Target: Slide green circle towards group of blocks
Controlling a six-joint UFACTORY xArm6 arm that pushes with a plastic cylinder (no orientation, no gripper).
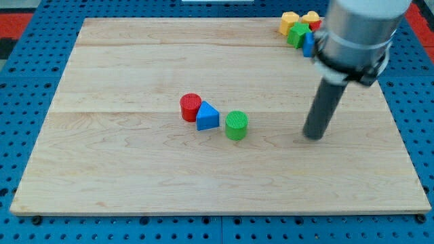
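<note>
The green circle (237,125) stands near the middle of the wooden board (135,183). A blue triangle (207,116) sits just to its left, touching a red circle (190,107). My tip (312,137) is on the board to the right of the green circle, well apart from it. A group of blocks sits at the view's top right: a yellow block (289,21), a green block (297,34), a yellow heart-like block (311,17), a red block (316,25) and a blue block (308,45), partly hidden by the arm.
The arm's grey body (359,30) covers the board's top right corner. A blue pegboard surface (27,81) surrounds the board.
</note>
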